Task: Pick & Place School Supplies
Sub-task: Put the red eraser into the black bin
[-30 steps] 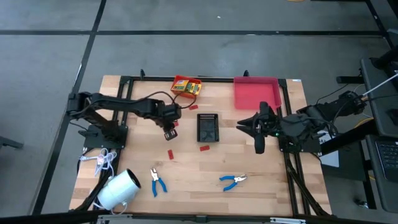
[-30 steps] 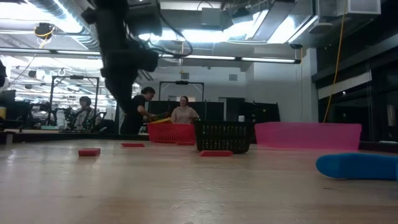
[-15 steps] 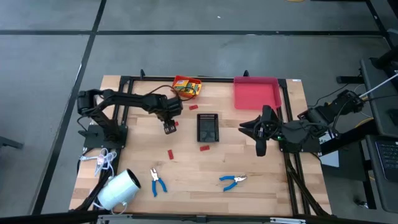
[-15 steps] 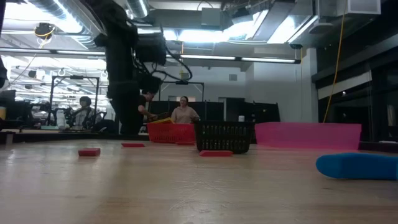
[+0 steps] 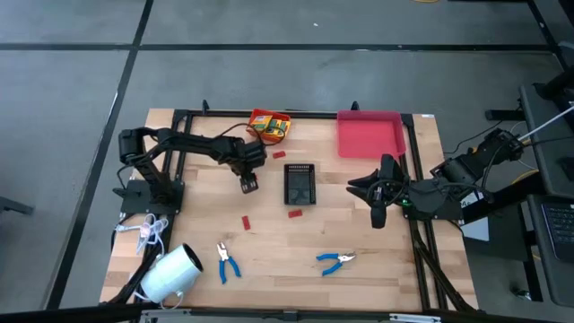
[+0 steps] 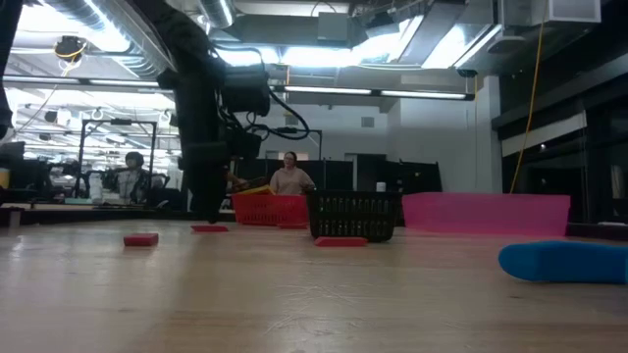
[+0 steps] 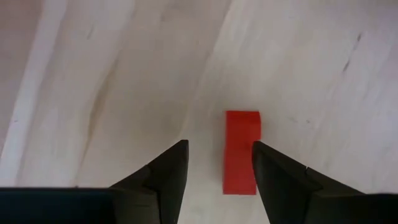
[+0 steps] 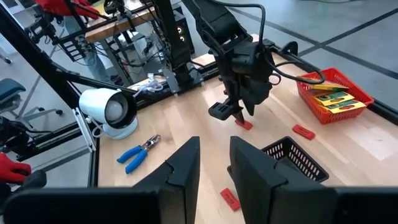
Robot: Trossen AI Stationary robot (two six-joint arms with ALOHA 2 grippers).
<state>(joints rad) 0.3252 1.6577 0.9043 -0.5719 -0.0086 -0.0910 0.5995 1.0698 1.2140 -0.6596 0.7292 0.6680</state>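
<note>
My left gripper (image 5: 247, 185) (image 7: 219, 146) points down, open, low over the table. A small flat red piece (image 7: 241, 152) lies on the wood between its fingers, close to one finger. Other red pieces (image 5: 295, 213) (image 5: 245, 222) (image 5: 278, 154) lie flat on the table. Yellow-and-green boxes (image 5: 269, 126) sit in a red basket at the far edge. Two blue-handled pliers (image 5: 227, 262) (image 5: 334, 261) lie near the front. My right gripper (image 5: 377, 213) (image 8: 214, 165) hangs raised at the right, open, with nothing between its fingers. My left gripper comes at the red piece from above, its fingers lying along the piece's long sides. One fingertip (image 7: 264, 155) stands right beside the piece's long edge (image 7: 255, 149); I cannot tell whether it touches. The piece lies flat on the table.
A black mesh basket (image 5: 300, 184) stands mid-table just right of my left gripper. A pink tray (image 5: 369, 133) sits at the far right. A big white lamp (image 5: 170, 274) and a white cord bundle (image 5: 151, 233) lie at the near left. People show in the room beyond.
My left gripper has come down from well above the table to just over the wood, shifting slightly toward the far right, and now stands over the red piece. The things on the table have stayed in place.
</note>
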